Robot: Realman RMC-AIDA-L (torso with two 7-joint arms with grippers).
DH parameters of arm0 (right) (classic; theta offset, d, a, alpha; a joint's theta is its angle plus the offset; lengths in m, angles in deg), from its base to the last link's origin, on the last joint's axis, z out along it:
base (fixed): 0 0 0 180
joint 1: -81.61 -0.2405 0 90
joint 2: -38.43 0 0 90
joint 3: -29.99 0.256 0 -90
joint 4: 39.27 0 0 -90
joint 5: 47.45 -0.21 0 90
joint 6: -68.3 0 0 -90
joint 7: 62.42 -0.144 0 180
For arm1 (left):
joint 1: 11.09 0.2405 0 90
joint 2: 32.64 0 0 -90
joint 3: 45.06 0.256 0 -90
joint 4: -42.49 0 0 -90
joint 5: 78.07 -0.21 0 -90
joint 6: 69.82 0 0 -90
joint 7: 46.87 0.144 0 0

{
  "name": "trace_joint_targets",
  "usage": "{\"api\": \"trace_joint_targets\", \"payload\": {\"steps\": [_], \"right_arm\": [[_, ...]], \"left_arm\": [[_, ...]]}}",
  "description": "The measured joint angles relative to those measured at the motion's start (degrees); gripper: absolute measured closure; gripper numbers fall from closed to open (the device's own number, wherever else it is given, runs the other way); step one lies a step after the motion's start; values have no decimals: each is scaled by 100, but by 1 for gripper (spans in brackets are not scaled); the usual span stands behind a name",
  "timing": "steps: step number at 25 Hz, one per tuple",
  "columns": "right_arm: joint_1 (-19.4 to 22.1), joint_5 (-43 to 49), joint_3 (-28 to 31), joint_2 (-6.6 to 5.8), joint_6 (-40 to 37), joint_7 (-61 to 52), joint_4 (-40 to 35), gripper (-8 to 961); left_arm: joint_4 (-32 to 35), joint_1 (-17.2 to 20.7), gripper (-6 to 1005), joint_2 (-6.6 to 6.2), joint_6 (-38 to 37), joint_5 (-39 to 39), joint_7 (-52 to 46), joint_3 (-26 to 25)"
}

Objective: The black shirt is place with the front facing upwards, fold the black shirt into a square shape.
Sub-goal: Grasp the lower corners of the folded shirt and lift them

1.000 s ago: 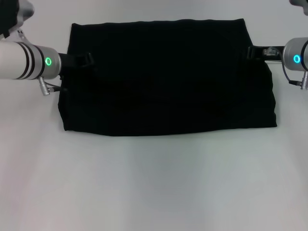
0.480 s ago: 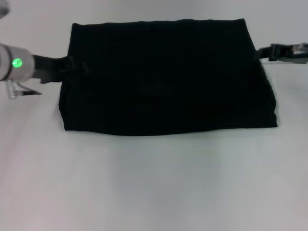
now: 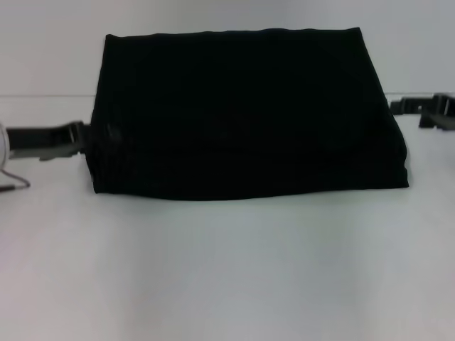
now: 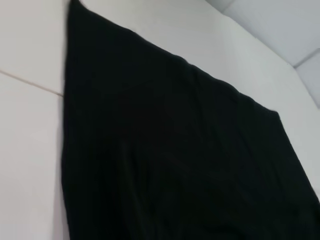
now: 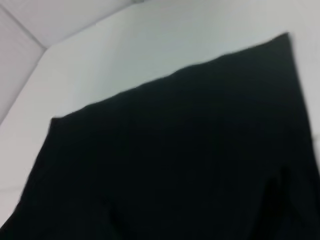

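Observation:
The black shirt (image 3: 242, 114) lies folded into a wide rectangle on the white table, with no lettering showing. My left gripper (image 3: 75, 135) is raised above the shirt's left edge, clear of the fabric. Beside the right edge is my right gripper (image 3: 409, 108), also clear of the cloth. The black shirt (image 4: 165, 150) fills most of the left wrist view, and the black shirt (image 5: 175, 160) covers the lower part of the right wrist view. Each wrist view faintly shows that arm's own gripper.
The white table (image 3: 227, 270) stretches bare in front of the shirt toward me. A thin seam line (image 3: 43, 96) crosses the table behind the left arm. A pale wall rises behind the shirt's far edge.
Both arms have pulled outward, away from the shirt's side edges, and toward the front of the table. The shirt has kept its folded shape and place.

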Motion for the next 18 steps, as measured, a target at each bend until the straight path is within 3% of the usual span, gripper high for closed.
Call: {"api": "trace_joint_targets", "payload": {"steps": [4,7,12,18], "right_arm": [[417,-628,345,221,-478,473,47,102],[664,-1250,579,288,-857,923,227,36],[910,-1860,860,261,-1152,1377,603,41],[932,-1894,979,212,-1140,1389,670,169]], "left_arm": [[-325,132,225,80,125,226,1179,-157],[-495,199,207,156,400,306,1805,-273],[-521,311,206,236,930,539,1882,-288],[-710,278,211,207,996,650,1707,-278]]}}
